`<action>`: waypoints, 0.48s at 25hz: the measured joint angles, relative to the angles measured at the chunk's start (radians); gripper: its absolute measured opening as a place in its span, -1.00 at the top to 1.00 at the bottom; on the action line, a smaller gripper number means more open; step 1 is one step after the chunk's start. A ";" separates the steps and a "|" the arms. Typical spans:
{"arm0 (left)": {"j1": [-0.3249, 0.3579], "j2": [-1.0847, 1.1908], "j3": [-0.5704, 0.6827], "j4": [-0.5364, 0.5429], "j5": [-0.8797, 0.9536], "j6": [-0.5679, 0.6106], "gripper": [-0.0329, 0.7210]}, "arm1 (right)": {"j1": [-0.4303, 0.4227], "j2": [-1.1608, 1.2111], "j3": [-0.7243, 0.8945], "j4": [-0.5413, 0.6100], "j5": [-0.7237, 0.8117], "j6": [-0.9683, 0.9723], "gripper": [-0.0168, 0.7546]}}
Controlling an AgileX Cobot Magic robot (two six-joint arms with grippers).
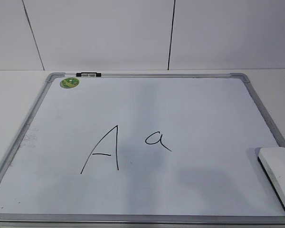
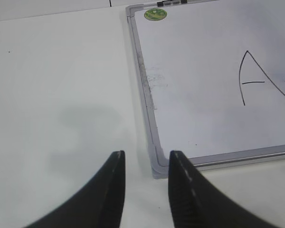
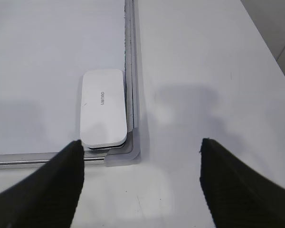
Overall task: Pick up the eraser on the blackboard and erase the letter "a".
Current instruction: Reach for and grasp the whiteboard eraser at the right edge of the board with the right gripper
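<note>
The eraser is seen lying flat on the blackboard, tucked into the board's corner nearest the front right corner of the desk. In the right wrist view the eraser is pressed against the grey frame on its right side, and its near end sits just inside the rounded corner cap; a thin black underside is visible along its lower edge, and small grey print is carried on its top. In the exterior view its far right end is cut off by the picture's edge.

The letter "a" is written near the middle of the board, well apart from the eraser, with the taller capital "A" just to its left. A round green sticker is placed by the board's far left corner, and a small black-and-white clip is seated on the far frame beside it.

The right gripper is held wide open above the bare desk just outside the board's near right corner; nothing is grasped or touched. The left gripper is parted narrowly, its jaws framing the board's near left corner cap from above, and nothing is held. Only the fingertips of both grippers are shown; neither arm appears in the exterior view. In the left wrist view only the left edge of the small letter is caught at the picture's border.
</note>
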 joint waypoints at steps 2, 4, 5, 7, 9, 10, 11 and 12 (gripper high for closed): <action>0.000 0.000 0.000 0.000 0.000 0.000 0.29 | 0.000 0.000 0.000 0.000 0.000 0.000 -0.53; 0.000 0.000 0.000 0.000 0.000 0.000 0.29 | 0.000 0.000 0.000 0.000 0.000 0.000 -0.53; 0.000 0.000 0.000 0.000 0.000 0.000 0.29 | 0.000 0.000 0.000 0.000 0.000 0.000 -0.53; 0.000 0.000 0.000 0.000 0.000 0.000 0.29 | 0.000 0.000 0.000 0.000 0.000 0.000 -0.53; 0.000 0.000 0.000 0.000 0.000 0.000 0.29 | 0.000 0.000 0.000 0.000 0.000 0.000 -0.53; 0.000 0.000 0.000 0.000 0.000 0.000 0.29 | 0.000 0.000 0.000 0.000 0.000 0.000 -0.53; 0.000 0.000 0.000 0.000 0.000 0.000 0.29 | 0.000 0.000 0.000 0.000 0.000 0.000 -0.53; 0.000 0.000 0.000 0.000 0.000 0.000 0.29 | 0.000 0.000 0.000 0.000 0.000 0.000 -0.53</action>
